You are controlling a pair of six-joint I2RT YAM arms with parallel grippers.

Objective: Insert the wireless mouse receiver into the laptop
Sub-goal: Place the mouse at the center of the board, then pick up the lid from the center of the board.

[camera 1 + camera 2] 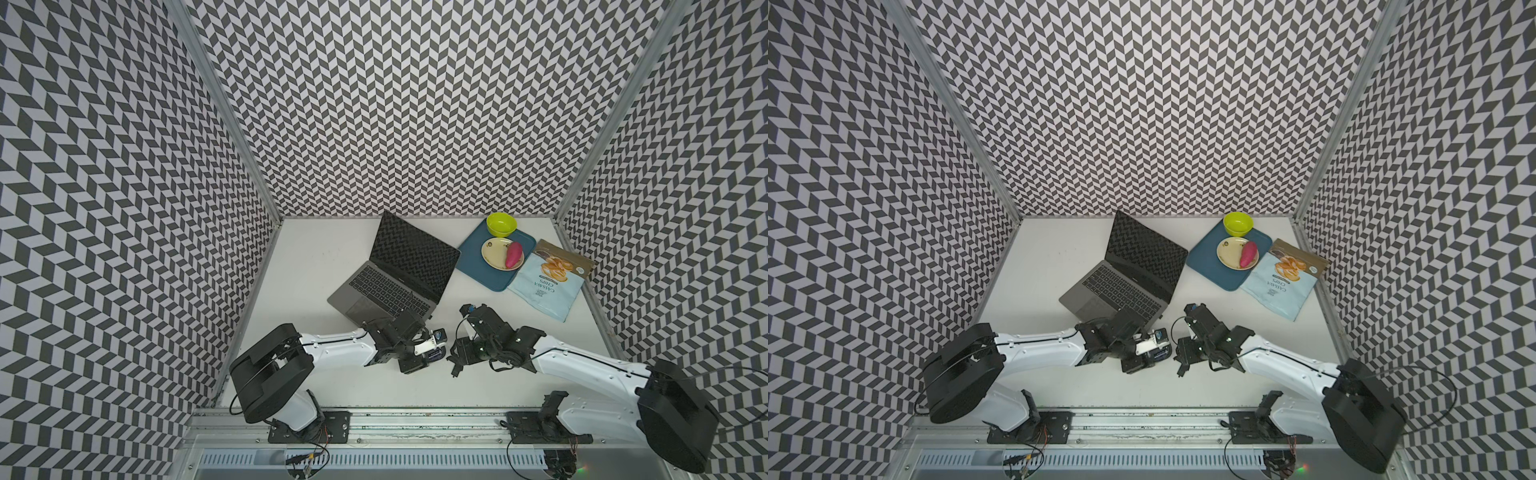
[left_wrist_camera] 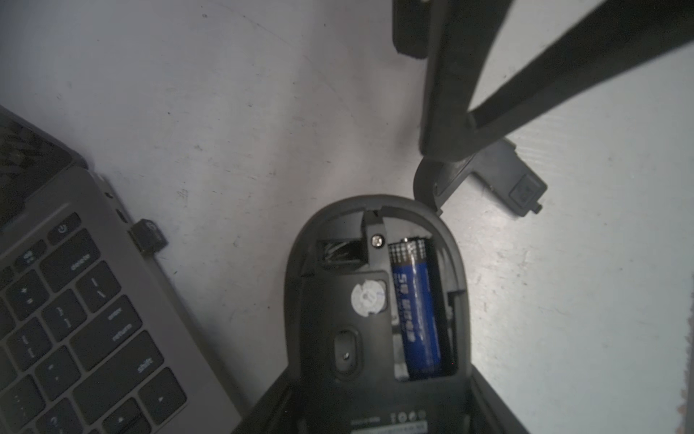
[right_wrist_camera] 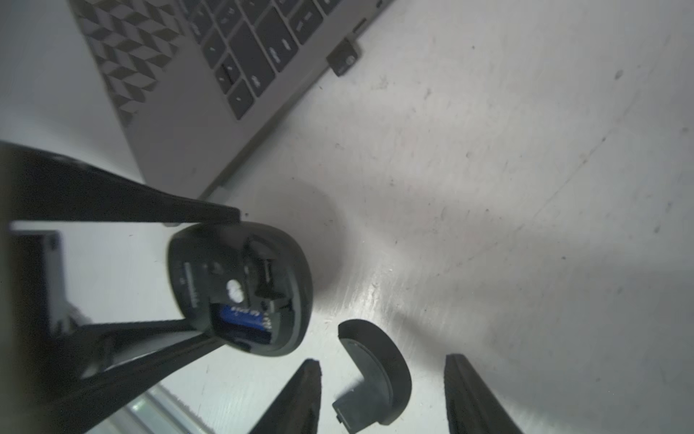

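The wireless mouse receiver (image 2: 148, 235) (image 3: 343, 56) is a tiny dark nub sticking out of the right side edge of the open grey laptop (image 1: 386, 286) (image 1: 1121, 286); only its cap shows. Just right of the laptop's front corner, my left gripper (image 2: 379, 375) is shut on the black mouse (image 2: 375, 300) (image 3: 240, 289), held underside up with the blue battery exposed. Beside it, my right gripper (image 3: 383, 362) (image 1: 454, 365) stands open. The curved black cover piece (image 3: 375, 375) (image 2: 488, 176) lies on the table between its fingers, touched by neither.
At the back right a blue tray (image 1: 473, 266) carries a green bowl (image 1: 501, 223) and a yellow plate (image 1: 492, 253) with a pink-red item. A light-blue chips bag (image 1: 544, 286) lies beside it. Patterned walls enclose three sides.
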